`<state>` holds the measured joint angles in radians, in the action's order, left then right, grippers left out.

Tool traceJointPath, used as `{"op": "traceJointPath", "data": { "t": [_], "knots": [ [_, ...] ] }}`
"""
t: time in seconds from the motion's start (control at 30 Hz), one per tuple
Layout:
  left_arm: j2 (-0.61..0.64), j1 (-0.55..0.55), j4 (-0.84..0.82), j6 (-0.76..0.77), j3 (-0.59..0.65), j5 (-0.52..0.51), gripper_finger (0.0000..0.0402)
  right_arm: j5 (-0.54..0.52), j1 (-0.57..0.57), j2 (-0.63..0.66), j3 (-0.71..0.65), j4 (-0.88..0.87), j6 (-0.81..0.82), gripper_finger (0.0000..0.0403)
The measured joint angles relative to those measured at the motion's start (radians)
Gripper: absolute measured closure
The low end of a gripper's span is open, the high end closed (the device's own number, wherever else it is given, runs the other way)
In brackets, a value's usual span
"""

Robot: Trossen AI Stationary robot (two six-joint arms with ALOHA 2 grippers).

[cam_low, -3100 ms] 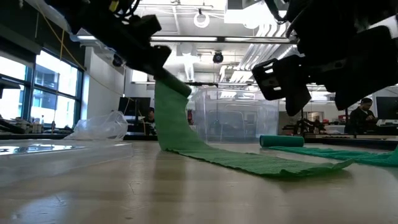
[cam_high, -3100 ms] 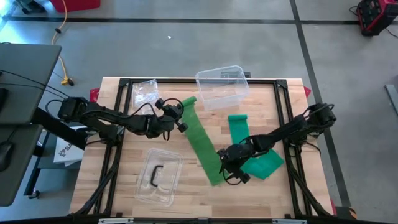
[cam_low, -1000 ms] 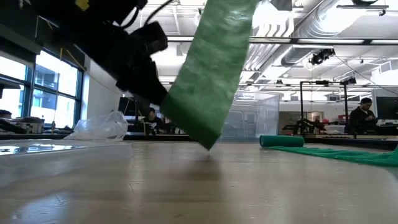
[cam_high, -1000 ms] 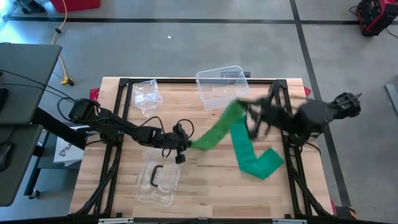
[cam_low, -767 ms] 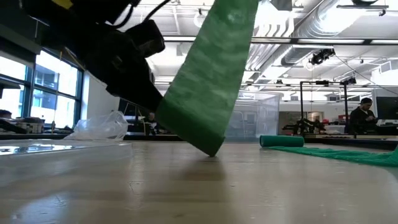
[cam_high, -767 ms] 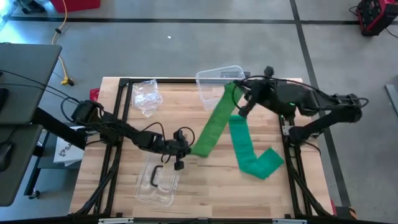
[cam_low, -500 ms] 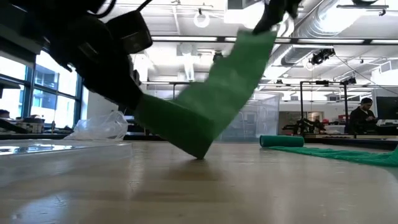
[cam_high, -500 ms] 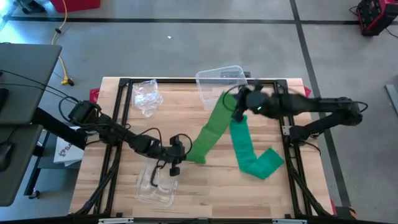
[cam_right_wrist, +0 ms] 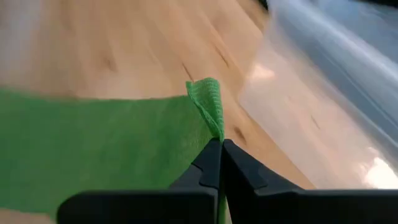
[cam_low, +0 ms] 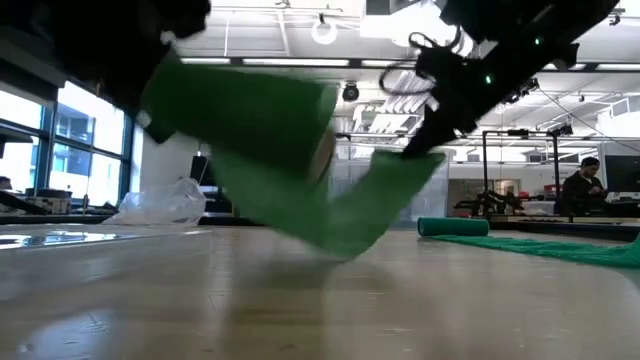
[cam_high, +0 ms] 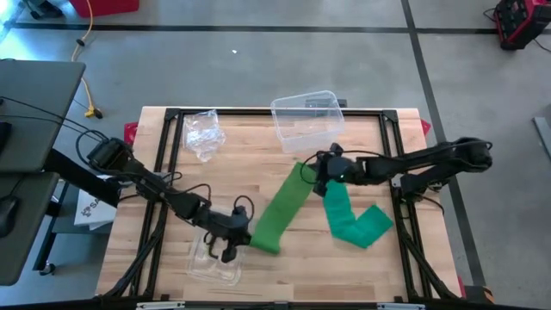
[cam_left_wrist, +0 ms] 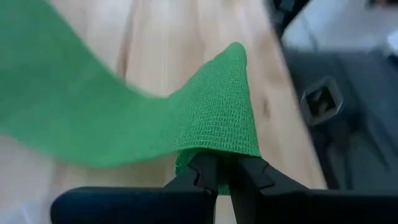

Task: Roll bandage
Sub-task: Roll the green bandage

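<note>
A green bandage (cam_high: 280, 207) stretches between my two grippers over the middle of the table. My left gripper (cam_high: 244, 234) is shut on its near end, above a clear tray (cam_high: 211, 258). My right gripper (cam_high: 312, 170) is shut on its far end. In the low view the strip (cam_low: 375, 205) dips in a V, its lowest part at the tabletop. A second green bandage (cam_high: 351, 220) lies flat on the right, crumpled at its near end. My left gripper pinches the bandage's near end (cam_left_wrist: 217, 146) between its two fingers, coming from the table's left and slanting down. The cloth bunches into a fold at the fingers (cam_left_wrist: 202, 174). That end is lifted off the table. My right gripper pinches the bandage's far end at a folded corner (cam_right_wrist: 210, 115) between its two fingers (cam_right_wrist: 211, 163), coming from the table's right and slanting down. That end is held above the table, and the strip runs down and away from it.
A clear plastic box (cam_high: 307, 118) stands at the far edge, a crumpled plastic bag (cam_high: 203, 131) at the far left. The clear tray at the near left holds a small black piece. Black frame rails (cam_high: 392, 172) run along the table's sides.
My right gripper has come steeply down from high above the far edge toward the table's middle, bringing the bandage's far end low. My left gripper has gone toward the near edge with the other end. The strip, which rose steeply, now hangs low.
</note>
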<state>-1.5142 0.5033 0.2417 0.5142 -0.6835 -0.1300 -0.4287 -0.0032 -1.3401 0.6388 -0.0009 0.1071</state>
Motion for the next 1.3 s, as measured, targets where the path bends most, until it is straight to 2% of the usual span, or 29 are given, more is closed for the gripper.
{"op": "traceJointPath", "data": {
  "t": [0.07,0.17,0.3,0.43,0.5,0.57,0.67,0.73,0.8,0.87,1.0,1.1,1.17,1.3],
  "knots": [
    [0.024,0.002,0.018,-0.03,-0.001,-0.023,0.0387,-0.039,0.005,-0.016,0.005,-0.041,0.005,0.0396],
    [0.061,-0.006,0.012,-0.045,-0.001,-0.072,0.0387,-0.041,-0.006,-0.019,0.039,-0.167,0.0,0.0366],
    [0.071,-0.017,-0.055,-0.01,-0.002,-0.162,0.0387,-0.086,-0.042,-0.012,0.126,-0.46,0.051,0.0297],
    [0.066,-0.042,-0.086,0.062,-0.002,-0.178,0.0386,-0.163,-0.056,-0.004,0.245,-0.751,0.137,0.0243],
    [0.064,-0.053,-0.093,0.088,-0.001,-0.182,0.0385,-0.187,-0.026,-0.003,0.278,-0.811,0.15,0.0234],
    [0.064,-0.059,-0.089,0.11,-0.001,-0.198,0.0385,-0.186,0.037,0.004,0.279,-0.796,0.101,0.0233],
    [0.064,-0.075,-0.093,0.162,-0.001,-0.211,0.0385,-0.13,0.153,0.007,0.237,-0.72,0.038,0.0236],
    [0.064,-0.088,-0.096,0.197,-0.001,-0.217,0.0385,-0.018,0.225,0.007,0.193,-0.599,0.037,0.024],
    [0.064,-0.097,-0.092,0.212,-0.001,-0.22,0.0385,0.106,0.285,0.003,0.129,-0.393,0.062,0.0243],
    [0.064,-0.104,-0.066,0.208,-0.001,-0.223,0.0385,0.164,0.342,-0.008,0.042,-0.121,0.082,0.0247],
    [0.064,-0.106,-0.002,0.124,-0.001,-0.222,0.0385,0.122,0.409,-0.063,-0.12,0.467,0.101,0.0255],
    [0.064,-0.107,0.053,0.079,-0.002,-0.222,0.0385,0.057,0.425,-0.128,-0.18,0.737,0.122,0.0261],
    [0.064,-0.109,0.085,0.054,-0.002,-0.222,0.0385,0.046,0.429,-0.167,-0.181,0.819,0.121,0.0264],
    [0.068,-0.123,0.122,0.048,-0.002,-0.208,0.0385,0.041,0.431,-0.214,-0.126,0.763,0.069,0.0265]
  ]
}}
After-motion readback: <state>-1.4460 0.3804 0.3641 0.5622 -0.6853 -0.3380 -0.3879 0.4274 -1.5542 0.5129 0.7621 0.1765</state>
